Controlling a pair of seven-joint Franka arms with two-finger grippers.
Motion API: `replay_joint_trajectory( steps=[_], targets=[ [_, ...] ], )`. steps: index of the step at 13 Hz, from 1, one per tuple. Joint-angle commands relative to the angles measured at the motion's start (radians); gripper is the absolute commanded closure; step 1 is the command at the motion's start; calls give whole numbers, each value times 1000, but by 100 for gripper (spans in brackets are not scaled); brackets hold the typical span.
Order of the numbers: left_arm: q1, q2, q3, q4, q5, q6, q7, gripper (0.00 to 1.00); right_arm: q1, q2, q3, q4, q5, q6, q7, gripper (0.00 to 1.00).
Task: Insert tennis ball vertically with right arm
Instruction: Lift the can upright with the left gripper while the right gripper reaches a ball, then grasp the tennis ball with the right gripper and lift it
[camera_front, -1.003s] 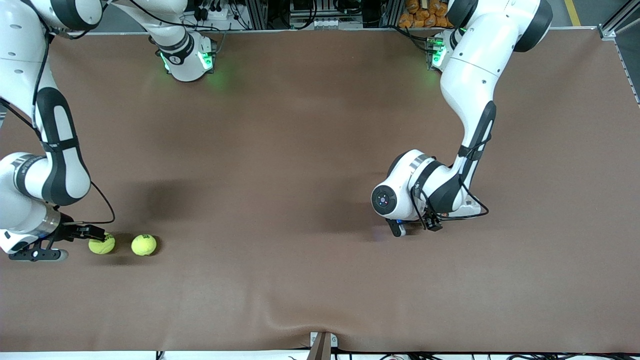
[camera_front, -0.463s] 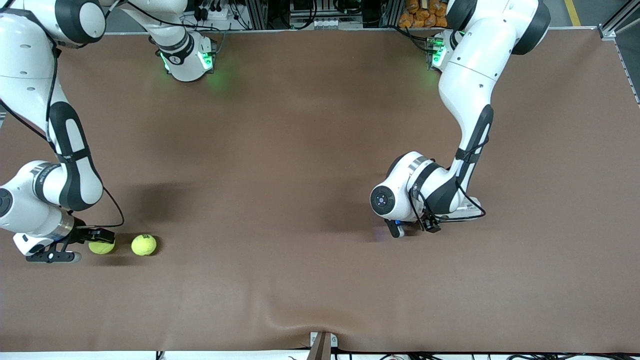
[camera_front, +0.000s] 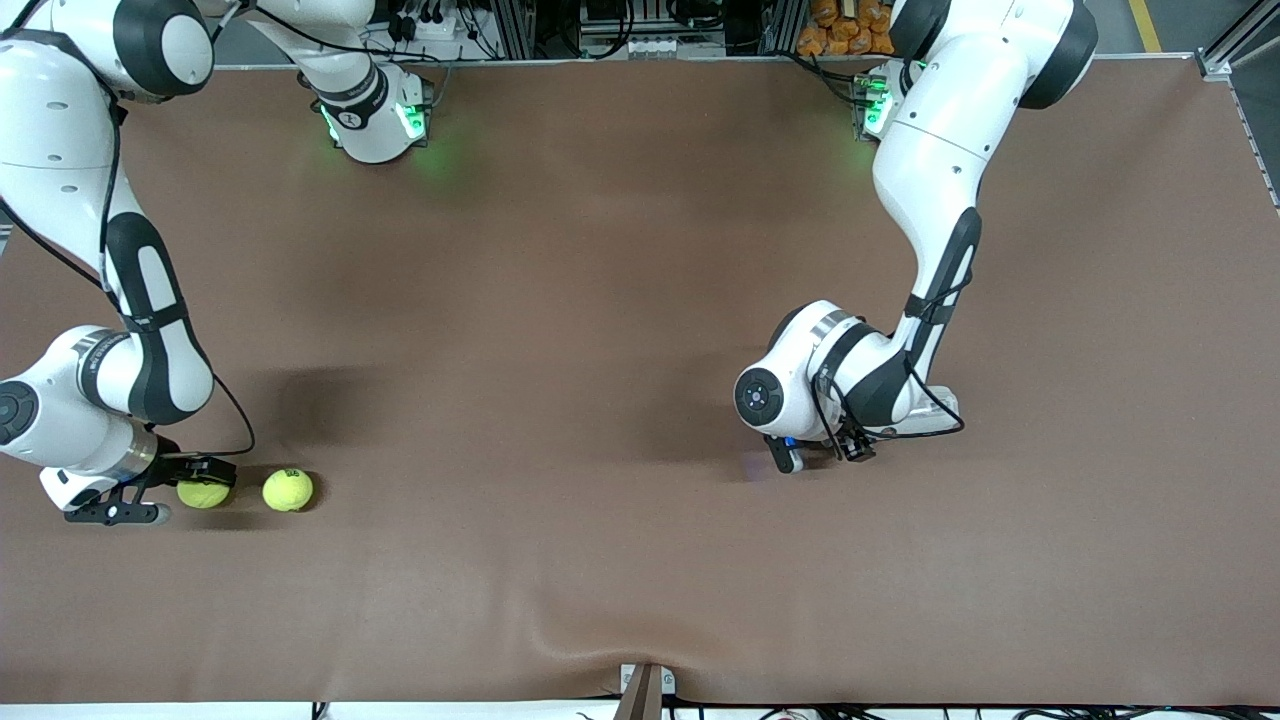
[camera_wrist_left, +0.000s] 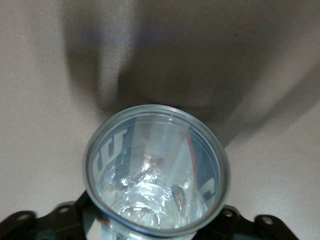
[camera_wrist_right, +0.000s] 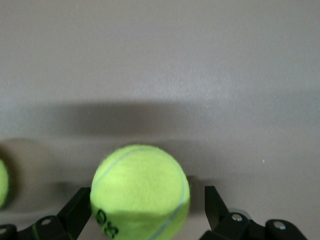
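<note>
Black print, unreadable, on tennis ball (camera_wrist_right: 140, 192) between right hand (camera_wrist_right: 142, 210) fingers.

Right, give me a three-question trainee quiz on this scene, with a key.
1. Which arm's end of the table holds both tennis balls?
2. True or false: the right gripper is shut tight on a ball.
3. The left gripper, low over mid-table, is at: A) a clear open can; B) a bowl; C) a third ball.
Key: 1. The right arm's. 2. False: its fingers stand apart either side. 3. A.
</note>
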Motion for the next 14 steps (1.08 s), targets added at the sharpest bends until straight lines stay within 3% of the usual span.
replay_joint_trajectory(
  steps=[1, 3, 8, 12, 13, 14],
  targets=[
    [-12, 1, 5, 1, 22, 9, -11, 30, -15, 28, 14, 28, 24, 32, -1, 0],
    [-19, -2, 5, 3, 33, 9, -5, 36, -17, 28, 14, 28, 26, 32, 0, 0],
    [-40, -37, 8, 15, 38, -5, 18, 36, -20, 21, 17, 28, 105, 20, -7, 0],
    [-43, -117, 5, 15, 27, -31, 39, 40, -20, 22, 17, 28, 104, 22, -14, 0],
    [-43, -137, 4, 15, 18, -31, 36, 40, -20, 22, 15, 28, 104, 20, -14, 1],
    [-43, -157, 2, 15, 12, -31, 32, 43, -20, 22, 17, 28, 104, 20, -14, 12]
  ],
)
